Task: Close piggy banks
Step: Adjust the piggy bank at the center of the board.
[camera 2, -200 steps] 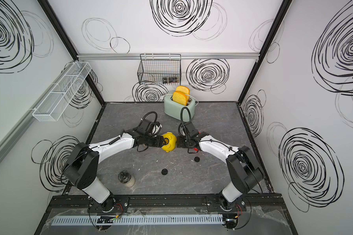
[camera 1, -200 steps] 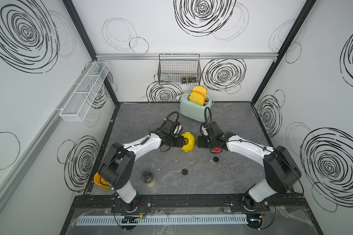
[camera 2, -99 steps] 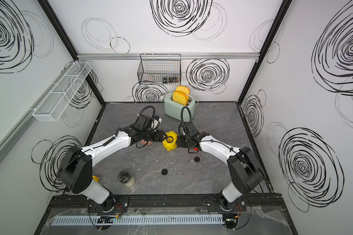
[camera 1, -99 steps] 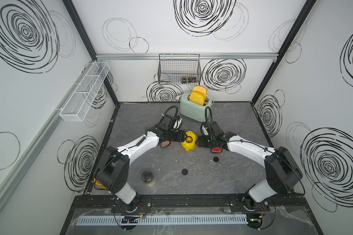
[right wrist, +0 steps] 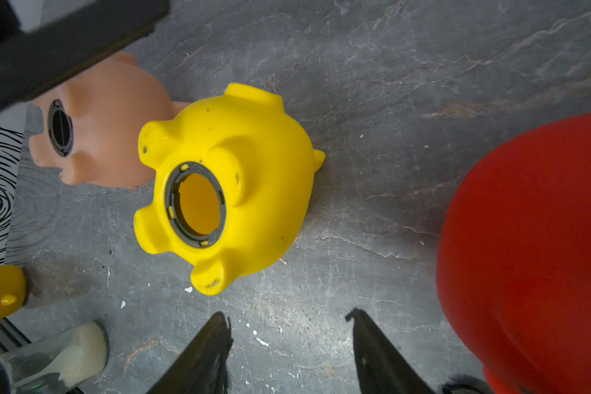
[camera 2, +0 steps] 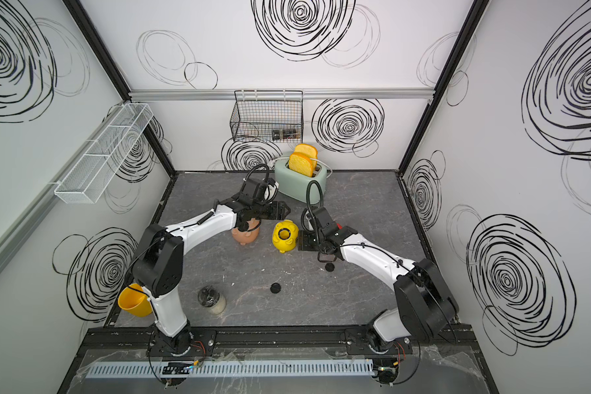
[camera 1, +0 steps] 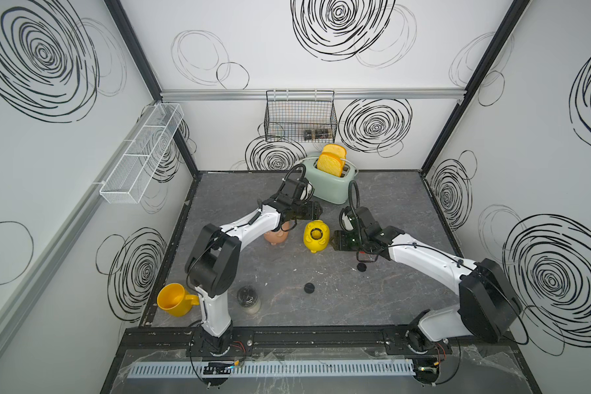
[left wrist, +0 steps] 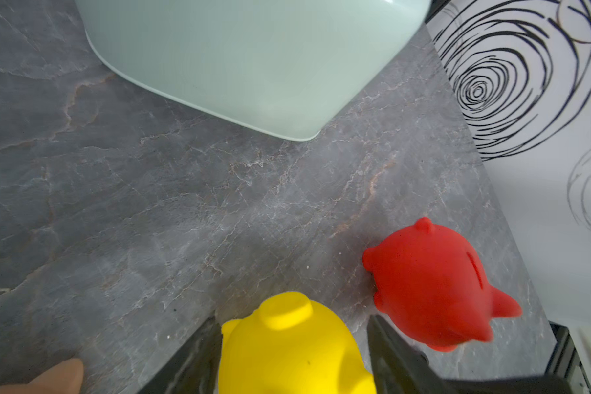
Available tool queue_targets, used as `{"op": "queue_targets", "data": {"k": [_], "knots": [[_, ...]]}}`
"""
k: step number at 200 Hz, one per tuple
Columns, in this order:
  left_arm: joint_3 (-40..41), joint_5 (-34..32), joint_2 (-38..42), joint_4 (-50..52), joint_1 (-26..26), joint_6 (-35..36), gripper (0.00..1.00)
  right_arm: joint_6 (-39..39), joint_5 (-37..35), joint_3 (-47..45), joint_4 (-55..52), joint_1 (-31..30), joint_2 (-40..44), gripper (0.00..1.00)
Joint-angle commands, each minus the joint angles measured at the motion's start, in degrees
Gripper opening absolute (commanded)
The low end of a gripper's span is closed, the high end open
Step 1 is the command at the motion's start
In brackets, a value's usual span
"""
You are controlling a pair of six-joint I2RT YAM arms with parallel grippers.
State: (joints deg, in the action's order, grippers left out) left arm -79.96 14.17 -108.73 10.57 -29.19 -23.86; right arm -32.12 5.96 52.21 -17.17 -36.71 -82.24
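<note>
Both arms — left arm [camera 1: 253,221], right arm [camera 1: 423,259] — wear white shells, black joints, thin black cables and looped corrugated hoses.

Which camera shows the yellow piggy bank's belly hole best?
The right wrist view: the yellow piggy bank fills the middle, its belly hole facing the lens, open and unplugged. In both top views the hole is small and dark. The left wrist view shows the yellow piggy bank from another side, hole hidden.

place: lab test cell — swirl-printed walls [camera 1: 287,51] | rail-mounted arms [camera 1: 249,225]
</note>
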Motion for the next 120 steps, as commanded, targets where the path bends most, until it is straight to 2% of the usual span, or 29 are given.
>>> {"op": "queue_targets", "data": {"k": [1, 37, 120], "knots": [[-3.5, -1.3, -3.4, -1.6, -0.3, 1.0, 0.72, -0.4, -1.0, -1.0, -1.7, -0.6, 1.8, 0.61], [-2.8, -1.5, -4.7, -0.5, -1.4, 1.3, 0.71, 0.0, -0.9, -2.0, -1.7, -0.6, 2.4, 0.61], [7.7, -0.9, 0.4, -2.0, -2.0, -0.4, 0.69, 0.7, -1.1, -2.4, -2.1, -0.3, 2.7, 0.62]]}}
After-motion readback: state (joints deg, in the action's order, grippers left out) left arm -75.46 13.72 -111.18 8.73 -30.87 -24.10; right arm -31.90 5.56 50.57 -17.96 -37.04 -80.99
